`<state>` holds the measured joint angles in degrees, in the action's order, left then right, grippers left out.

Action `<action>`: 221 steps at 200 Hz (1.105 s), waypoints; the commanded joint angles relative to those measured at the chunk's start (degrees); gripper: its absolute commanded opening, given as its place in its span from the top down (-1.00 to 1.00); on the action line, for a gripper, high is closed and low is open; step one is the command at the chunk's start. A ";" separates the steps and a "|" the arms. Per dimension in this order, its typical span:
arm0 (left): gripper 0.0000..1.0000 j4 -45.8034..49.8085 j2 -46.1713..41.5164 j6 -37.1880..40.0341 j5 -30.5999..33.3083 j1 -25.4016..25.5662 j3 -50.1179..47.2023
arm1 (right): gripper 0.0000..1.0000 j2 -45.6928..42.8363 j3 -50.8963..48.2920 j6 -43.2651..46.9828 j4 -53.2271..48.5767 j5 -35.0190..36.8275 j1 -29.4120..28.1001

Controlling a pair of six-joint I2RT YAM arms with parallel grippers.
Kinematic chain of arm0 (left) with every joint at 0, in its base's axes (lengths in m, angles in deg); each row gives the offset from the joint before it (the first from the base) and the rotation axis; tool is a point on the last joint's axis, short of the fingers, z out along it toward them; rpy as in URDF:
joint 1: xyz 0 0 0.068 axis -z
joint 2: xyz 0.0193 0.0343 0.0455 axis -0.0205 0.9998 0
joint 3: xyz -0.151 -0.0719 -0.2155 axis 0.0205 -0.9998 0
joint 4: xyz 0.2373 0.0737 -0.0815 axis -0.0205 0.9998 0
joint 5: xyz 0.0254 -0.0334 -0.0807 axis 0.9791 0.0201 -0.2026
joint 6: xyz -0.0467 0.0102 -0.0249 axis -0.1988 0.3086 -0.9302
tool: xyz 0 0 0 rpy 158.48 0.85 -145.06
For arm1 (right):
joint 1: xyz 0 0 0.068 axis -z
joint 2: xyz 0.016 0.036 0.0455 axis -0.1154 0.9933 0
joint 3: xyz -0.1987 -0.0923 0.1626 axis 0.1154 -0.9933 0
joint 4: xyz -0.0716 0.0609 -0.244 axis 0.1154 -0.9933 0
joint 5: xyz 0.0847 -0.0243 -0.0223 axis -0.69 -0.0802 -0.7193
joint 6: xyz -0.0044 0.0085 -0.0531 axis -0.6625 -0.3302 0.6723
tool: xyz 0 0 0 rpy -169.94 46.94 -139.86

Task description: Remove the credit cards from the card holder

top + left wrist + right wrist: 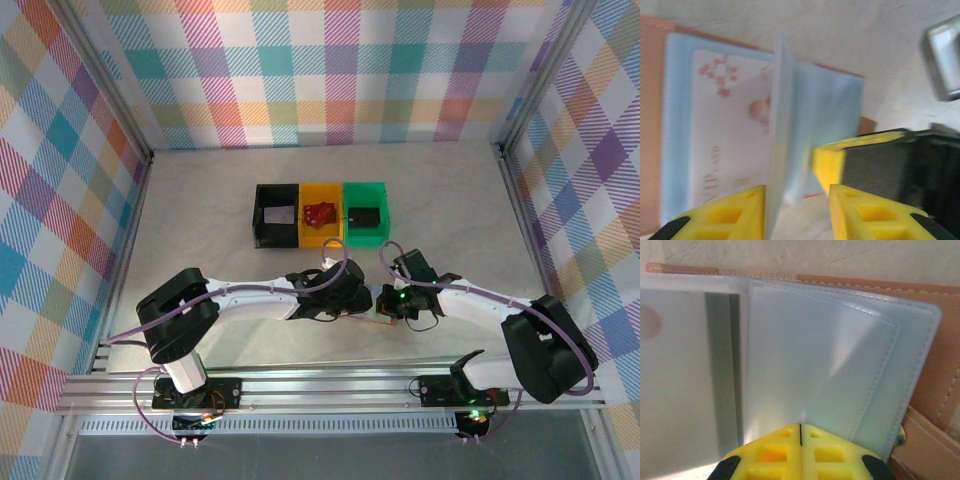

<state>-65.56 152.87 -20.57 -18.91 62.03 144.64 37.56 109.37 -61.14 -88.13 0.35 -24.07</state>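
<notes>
Right tool (800, 427) closed over card holder (815, 350)

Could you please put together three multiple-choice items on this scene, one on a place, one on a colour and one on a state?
1. Where do the three bins stand, seen from the top view?
A) beyond the left hand and the right hand, toward the far wall
B) beside the arm bases
C) against the left wall

2. Which colour is the middle bin?
A) black
B) yellow
C) green

3. How do the right hand's fingers stand?
A) shut together
B) spread wide
C) closed on a red block

Answers:
1 A, the row lies past both hands on the far side.
2 B, its walls show yellow.
3 A, in the right wrist view the yellow tips meet with no gap, over the card holder.
</notes>
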 commanded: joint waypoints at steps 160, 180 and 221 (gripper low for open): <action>0.25 -8.01 5.91 -3.41 -5.01 -0.22 5.04 | 1.00 -18.44 -2.97 -3.21 -12.28 10.96 0.60; 0.24 -7.80 5.58 -3.32 -4.47 -0.22 5.01 | 1.00 -22.38 -3.58 -3.88 -14.01 12.74 0.95; 0.17 -2.93 2.11 -0.80 -0.67 -0.91 4.64 | 1.00 -25.08 -3.36 -3.46 -15.22 11.93 1.47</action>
<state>-71.92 158.40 -23.13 -22.40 61.99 148.14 12.75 106.05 -64.31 -100.98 11.94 -23.00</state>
